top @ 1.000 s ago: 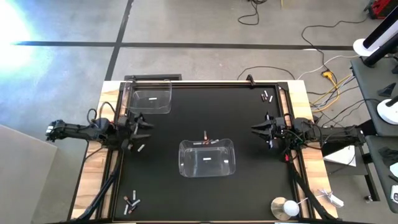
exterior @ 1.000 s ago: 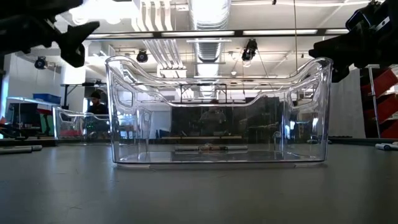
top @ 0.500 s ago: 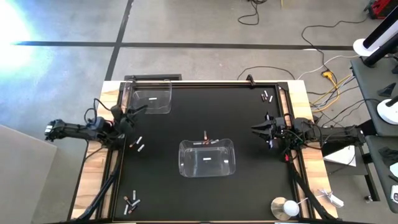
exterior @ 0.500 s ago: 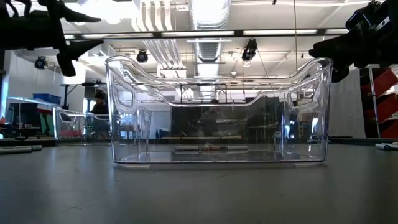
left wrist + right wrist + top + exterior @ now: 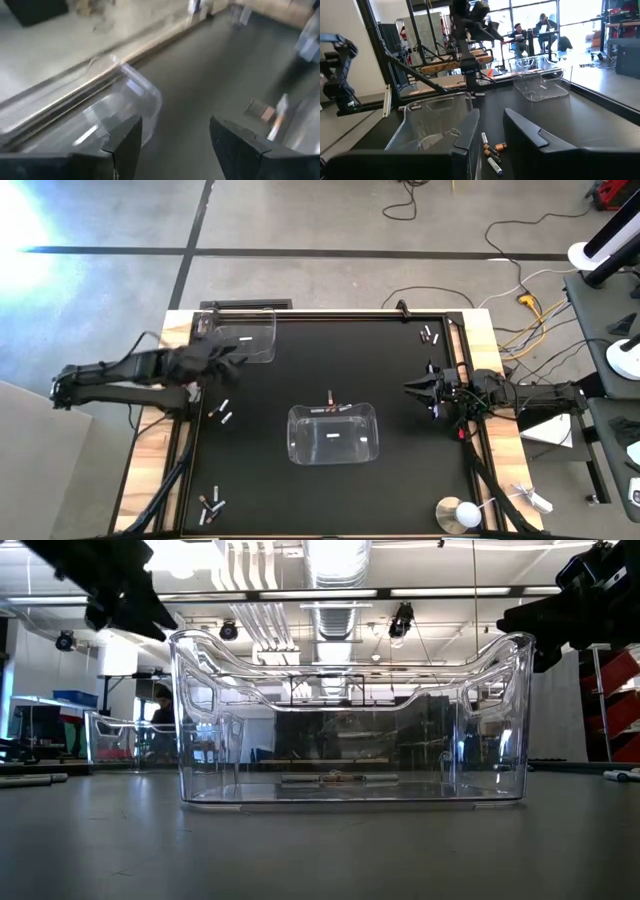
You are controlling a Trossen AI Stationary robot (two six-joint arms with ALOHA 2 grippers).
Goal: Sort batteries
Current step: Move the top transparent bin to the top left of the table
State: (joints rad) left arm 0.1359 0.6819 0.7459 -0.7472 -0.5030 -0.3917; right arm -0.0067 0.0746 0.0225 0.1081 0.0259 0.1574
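Here the central clear bin (image 5: pixel 333 433) serves as the landmark on the black tabletop (image 5: pixel 390 370). A second clear bin (image 5: pixel 240 337) stands at the far left corner, well apart from the central bin. A round white-topped disc (image 5: pixel 462 513) sits at the near right corner, on the black tabletop. Cables (image 5: pixel 470 275) trail over the floor beyond the tabletop. In the right wrist view, people are seated in the room behind.

Batteries: several small batteries (image 5: pixel 335 406) lie just beyond the far wall of the central bin, dark ones with copper ends and two pale ones. A pair (image 5: pixel 222 412) lies to the left of the central bin, a cluster (image 5: pixel 211 505) lies near the front left corner, and a group of three lies at the far right corner. One or two white pieces show inside each bin; what they are cannot be told.

The left hand (image 5: pixel 222 352) hovers at the near edge of the far left bin, above and beyond the pair of batteries; its fingers (image 5: pixel 235 145) stand wide apart with nothing between them. The right hand (image 5: pixel 412 387) waits to the right of the central bin, pointing toward it; its fingers (image 5: pixel 532 135) stand slightly parted and hold nothing. The batteries by the central bin lie ahead of it, close together.

No brand or readable writing is visible.
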